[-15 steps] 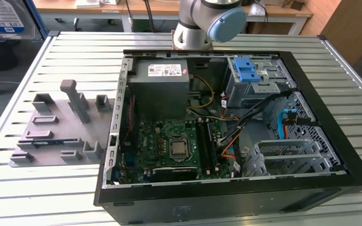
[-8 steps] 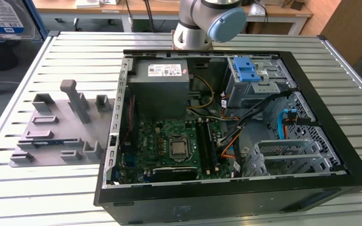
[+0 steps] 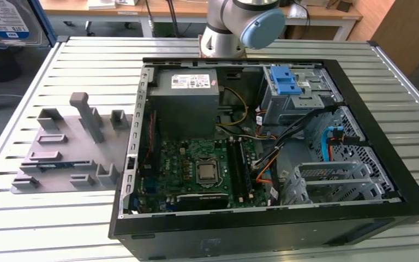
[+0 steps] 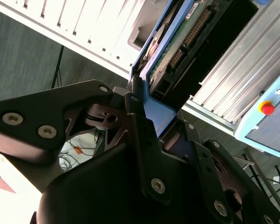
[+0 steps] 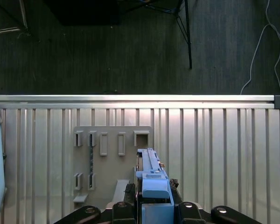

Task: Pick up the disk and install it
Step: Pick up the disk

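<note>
Gripper (image 5: 152,189) clamped on disk (image 5: 148,161) — held over grey fixture plate (image 5: 113,140).
Arm (image 3: 239,24) joint sits behind open PC case (image 3: 268,232) in ext. view. Case holds mainboard (image 3: 198,169), PSU (image 3: 187,101) and drive cage (image 3: 300,98) w/ blue latch (image 3: 286,82). Disk: silver body in blue carrier bracket, edge-on between the fingers — connector side shows in second wrist view.

We see the claw (image 4: 154,112) clamped upon the blue-framed disk (image 4: 177,44), its green circuit board facing us, with the slatted desk (image 4: 242,70) behind it.
</note>
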